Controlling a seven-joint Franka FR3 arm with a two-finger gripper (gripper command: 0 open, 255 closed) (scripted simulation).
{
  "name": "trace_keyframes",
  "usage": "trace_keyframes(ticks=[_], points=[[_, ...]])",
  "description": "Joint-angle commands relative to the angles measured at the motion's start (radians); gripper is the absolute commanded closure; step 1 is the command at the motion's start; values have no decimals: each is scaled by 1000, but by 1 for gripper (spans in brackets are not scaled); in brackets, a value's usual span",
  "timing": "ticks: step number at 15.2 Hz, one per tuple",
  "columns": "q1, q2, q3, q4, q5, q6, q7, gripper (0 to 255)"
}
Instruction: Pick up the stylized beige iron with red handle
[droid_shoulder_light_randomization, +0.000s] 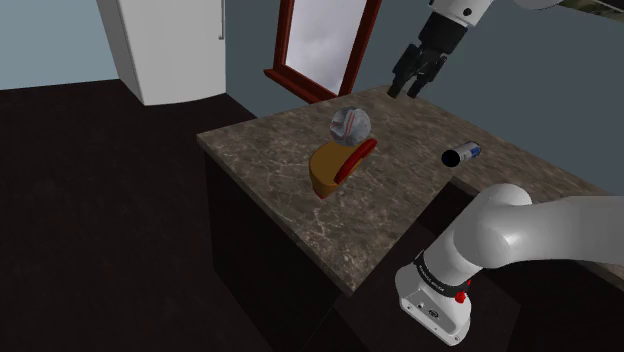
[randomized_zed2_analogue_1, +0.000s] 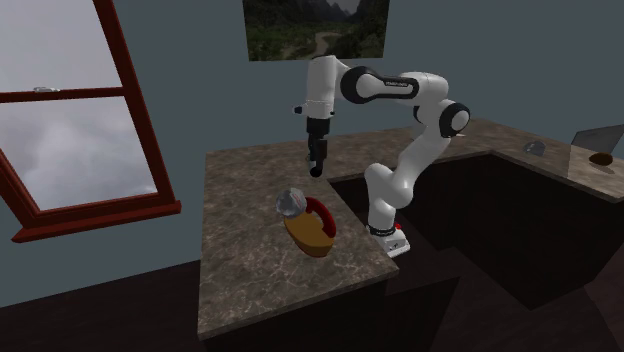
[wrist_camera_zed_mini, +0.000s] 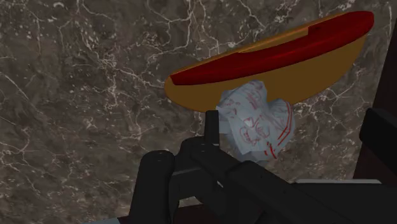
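Upper right in the shoulder view, the all-black two-finger gripper (droid_shoulder_light_randomization: 407, 90) hangs released, empty; the tan iron with a red handle (droid_shoulder_light_randomization: 328, 172) lies lower left of it, long axis slanting toward it.

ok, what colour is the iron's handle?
Dark red handle over an orange-tan body; the wrist view shows it best.

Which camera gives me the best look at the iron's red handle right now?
The wrist view: the red handle runs long and unobstructed across the tan iron. In the shoulder view the crumpled paper ball sits right beside it; the second exterior view shows it as a thin arc.
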Motion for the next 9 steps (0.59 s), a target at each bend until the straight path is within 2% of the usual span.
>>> trace_keyframes(ticks=[1, 9], points=[[0, 0, 0, 0, 0, 0, 0, 0], [-304, -73, 298, -266, 258, 195, 951, 0]])
